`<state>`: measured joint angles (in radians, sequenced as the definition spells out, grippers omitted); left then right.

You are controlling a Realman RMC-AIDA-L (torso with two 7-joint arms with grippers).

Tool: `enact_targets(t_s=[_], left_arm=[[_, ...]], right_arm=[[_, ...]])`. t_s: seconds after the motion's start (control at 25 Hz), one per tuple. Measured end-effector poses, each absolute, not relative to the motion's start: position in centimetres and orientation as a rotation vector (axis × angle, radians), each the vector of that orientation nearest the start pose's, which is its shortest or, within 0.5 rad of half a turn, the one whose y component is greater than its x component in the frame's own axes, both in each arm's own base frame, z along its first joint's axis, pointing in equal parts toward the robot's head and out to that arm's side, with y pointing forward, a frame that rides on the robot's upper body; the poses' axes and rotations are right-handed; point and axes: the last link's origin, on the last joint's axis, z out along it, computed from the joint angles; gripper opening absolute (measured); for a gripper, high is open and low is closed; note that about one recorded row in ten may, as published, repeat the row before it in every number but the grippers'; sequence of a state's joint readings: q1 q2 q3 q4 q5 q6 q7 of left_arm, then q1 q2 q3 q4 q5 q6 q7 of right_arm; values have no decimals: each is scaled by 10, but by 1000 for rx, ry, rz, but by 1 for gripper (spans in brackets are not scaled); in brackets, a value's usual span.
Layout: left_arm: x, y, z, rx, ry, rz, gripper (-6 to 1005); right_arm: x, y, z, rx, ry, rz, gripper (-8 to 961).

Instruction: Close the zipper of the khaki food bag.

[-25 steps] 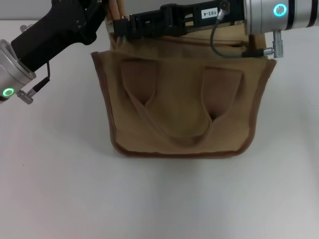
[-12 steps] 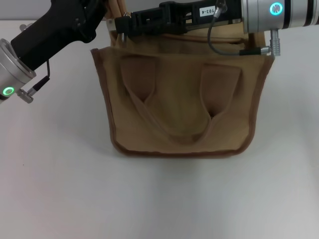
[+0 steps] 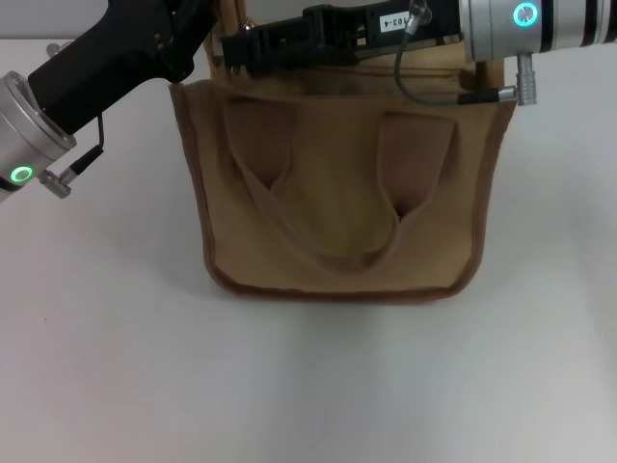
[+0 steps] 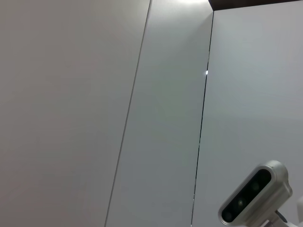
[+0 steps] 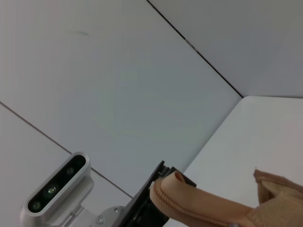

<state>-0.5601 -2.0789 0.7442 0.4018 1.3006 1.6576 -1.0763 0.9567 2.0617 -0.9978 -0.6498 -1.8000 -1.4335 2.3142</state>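
The khaki food bag (image 3: 337,193) stands on the white table (image 3: 308,386), its handles lying flat against the near side. My left gripper (image 3: 214,19) is at the bag's far left top corner. In the right wrist view it (image 5: 151,191) is shut on a khaki end tab (image 5: 199,201) of the bag. My right arm lies across the bag's top from the right, with its gripper (image 3: 229,48) at the left end of the top. The zipper is hidden under the right arm, and its silver slider shows at the right gripper's tip.
The table spreads open in front of the bag and to both sides. A pale panelled wall (image 4: 142,113) stands behind. The left wrist view shows only that wall and the right arm's wrist camera (image 4: 255,196).
The right gripper has moved left along the bag's top. The bag has shifted slightly left and away with it. The left arm has lifted a little at the corner.
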Motion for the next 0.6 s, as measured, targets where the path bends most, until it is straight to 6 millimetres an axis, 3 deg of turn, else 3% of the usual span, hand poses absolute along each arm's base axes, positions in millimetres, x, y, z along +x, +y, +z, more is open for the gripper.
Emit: enact_targets(t_s=[0.6], left_arm=[[-216, 346, 25, -2189, -392, -1456, 22]], right_arm=[[70, 410, -30, -2842, 1348, 766, 434]])
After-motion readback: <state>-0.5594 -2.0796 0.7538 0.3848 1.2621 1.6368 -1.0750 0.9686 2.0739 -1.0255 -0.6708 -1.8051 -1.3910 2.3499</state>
